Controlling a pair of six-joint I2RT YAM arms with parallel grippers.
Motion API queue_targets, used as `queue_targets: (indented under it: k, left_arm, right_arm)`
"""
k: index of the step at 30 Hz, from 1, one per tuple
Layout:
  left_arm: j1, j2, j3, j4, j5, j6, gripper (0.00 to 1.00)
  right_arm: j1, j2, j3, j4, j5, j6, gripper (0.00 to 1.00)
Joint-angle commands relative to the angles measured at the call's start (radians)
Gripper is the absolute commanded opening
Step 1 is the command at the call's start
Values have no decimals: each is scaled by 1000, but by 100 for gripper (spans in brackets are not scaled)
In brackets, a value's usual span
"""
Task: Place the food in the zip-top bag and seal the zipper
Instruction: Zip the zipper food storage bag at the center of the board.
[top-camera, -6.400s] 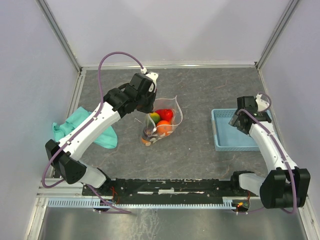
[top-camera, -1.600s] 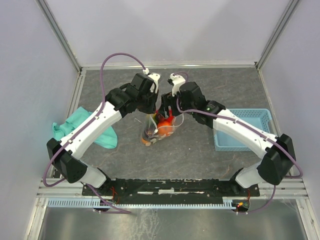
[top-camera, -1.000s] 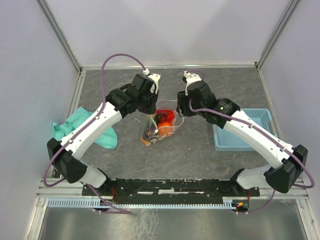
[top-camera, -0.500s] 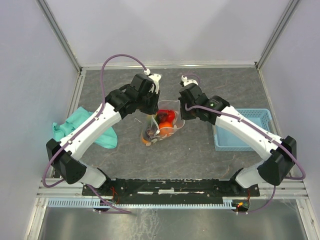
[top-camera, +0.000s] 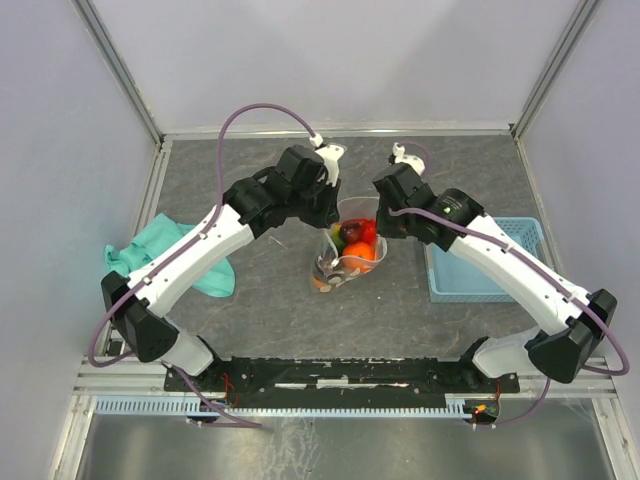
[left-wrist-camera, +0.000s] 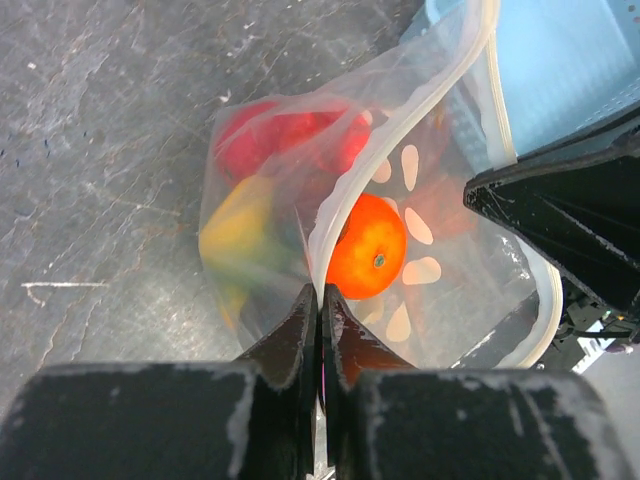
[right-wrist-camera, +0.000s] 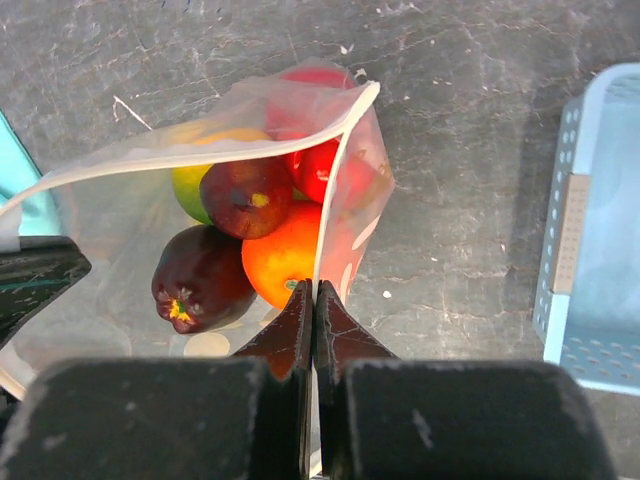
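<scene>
Two grippers and one bag are entered together.

**Left gripper** (left-wrist-camera: 318, 303): the jaws are pressed fully together, with a fold of the zip-top bag (top-camera: 340, 270) nipped at its rim.

**Right gripper** (right-wrist-camera: 313, 300): closed likewise with no gap, and the opposite rim is pinched.

**Bag:** thin clear film printed with white oval dots. It is held upright between the two grippers at mid-table (top-camera: 450, 170), with the mouth spread wide and facing up. Whether its base touches the grey, stone-patterned surface cannot be told.

**Zipper** (right-wrist-camera: 200, 150): a narrow whitish strip along the mouth. Its two sides are bowed well apart and not pressed together.

**Food** (top-camera: 358, 245): glossy, rounded pieces. Every piece seen lies inside the bag.

**Shown by the top view only**
- Both arms are arched inward over the bag.
- A crumpled teal cloth (top-camera: 130, 255) lies at the left, partly covered by the left arm.
- A perforated blue basket (top-camera: 490, 265) stands at the right, apart from the bag.

**Shown by the left wrist view only**
- An orange fruit (left-wrist-camera: 367, 245) with a small green stem dot is seen clearly through the mouth.
- A yellow piece (left-wrist-camera: 245, 240) and a red piece (left-wrist-camera: 280, 135) are blurred behind the film.

**Shown by the right wrist view only**
- Two dark purple pieces (right-wrist-camera: 200, 277) are seen, one stacked higher than the other.
- A green-yellow piece (right-wrist-camera: 190, 180) lies under the zipper strip.

**Hard to make out**
- The pieces are heaped, so the lower ones are hidden and no firm count can be given.
- The basket is cut off at the frame edge in both wrist views.
</scene>
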Motion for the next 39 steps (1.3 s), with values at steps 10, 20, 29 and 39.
queue_targets:
  k: [10, 20, 29, 39]
  left_arm:
    - [-23, -61, 24, 145, -71, 19, 42]
    - [-22, -388, -342, 348, -111, 9, 73]
    - [-21, -586, -683, 670, 15, 24, 83]
    - [-23, -580, -932, 1043, 33, 37, 82]
  right_arm:
    - [2, -146, -28, -84, 186, 212, 2]
    - [1, -136, -41, -57, 173, 221, 2]
    - [1, -145, -57, -48, 163, 224, 1]
    - [1, -161, -75, -36, 153, 223, 1]
